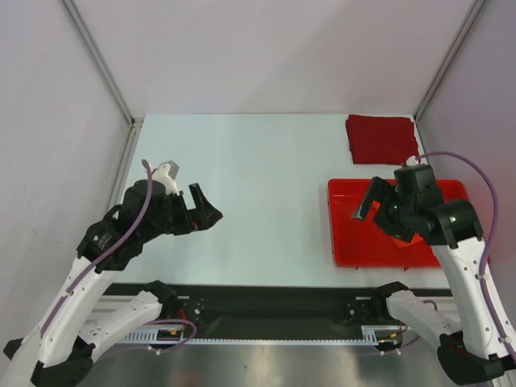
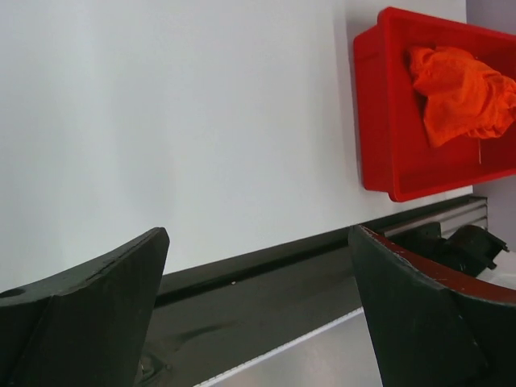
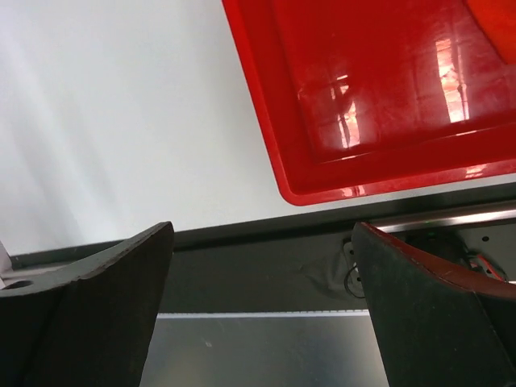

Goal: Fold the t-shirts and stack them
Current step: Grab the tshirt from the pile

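Note:
The dark red t-shirt (image 1: pixel 379 139) lies folded into a square at the table's far right corner. The orange t-shirt (image 2: pixel 459 93) is crumpled inside the red tray (image 2: pixel 371 105); from above only a scrap of it (image 1: pixel 402 240) shows under the right arm. My right gripper (image 1: pixel 375 205) hovers open over the tray's left half (image 3: pixel 363 97), and nothing sits between its fingers (image 3: pixel 262 306). My left gripper (image 1: pixel 205 214) hangs open and empty over the bare table on the left, pointing towards the tray (image 2: pixel 258 306).
The red tray (image 1: pixel 355 242) sits near the front right edge, just in front of the folded shirt. Grey walls and metal posts close the table at the back and sides. A black rail (image 1: pixel 274 302) runs along the near edge.

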Controlling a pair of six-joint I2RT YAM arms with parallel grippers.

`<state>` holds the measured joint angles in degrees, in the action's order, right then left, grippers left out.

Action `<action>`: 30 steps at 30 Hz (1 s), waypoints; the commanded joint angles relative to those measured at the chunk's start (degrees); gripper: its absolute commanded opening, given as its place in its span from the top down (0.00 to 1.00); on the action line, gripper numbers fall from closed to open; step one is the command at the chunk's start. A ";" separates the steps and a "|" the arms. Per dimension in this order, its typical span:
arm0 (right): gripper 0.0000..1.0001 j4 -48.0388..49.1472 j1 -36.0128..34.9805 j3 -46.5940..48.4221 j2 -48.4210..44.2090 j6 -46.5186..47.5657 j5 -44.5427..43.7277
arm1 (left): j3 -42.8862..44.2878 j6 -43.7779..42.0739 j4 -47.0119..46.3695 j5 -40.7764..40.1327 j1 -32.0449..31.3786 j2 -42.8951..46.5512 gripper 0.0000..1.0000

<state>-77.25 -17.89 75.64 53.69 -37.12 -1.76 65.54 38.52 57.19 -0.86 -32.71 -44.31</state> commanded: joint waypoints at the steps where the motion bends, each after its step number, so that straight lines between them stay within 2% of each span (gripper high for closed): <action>1: 0.00 -2.64 2.76 -0.22 -1.14 2.14 -2.19 | -1.29 0.06 -3.39 4.29 0.37 0.19 0.00; 8: 0.00 3.50 11.81 -4.95 8.26 8.37 -8.17 | 0.64 -1.87 -4.10 6.93 0.37 -2.79 0.01; 13: 0.04 13.43 25.87 -10.59 13.71 14.52 -7.30 | 1.79 -3.72 -3.58 7.28 0.37 -2.71 0.02; 15: 0.09 17.65 31.21 -13.65 15.47 15.67 -6.68 | 1.26 -3.98 -3.40 7.02 0.37 -2.27 0.02; 18: 0.14 21.00 33.97 -15.78 19.07 16.03 -5.55 | 0.38 -4.33 -3.14 6.84 0.37 -1.39 0.01; 25: 0.19 28.82 35.02 -15.44 26.01 13.75 -10.89 | 0.03 -6.00 -2.17 5.00 0.37 -0.60 0.01; 30: 0.28 33.30 35.56 -14.73 30.24 12.08 -9.84 | 0.99 -6.88 -1.20 4.47 0.37 -0.86 0.01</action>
<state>-49.12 17.37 58.89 83.07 -23.92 -10.31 64.95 33.67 55.29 4.62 -32.71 -45.21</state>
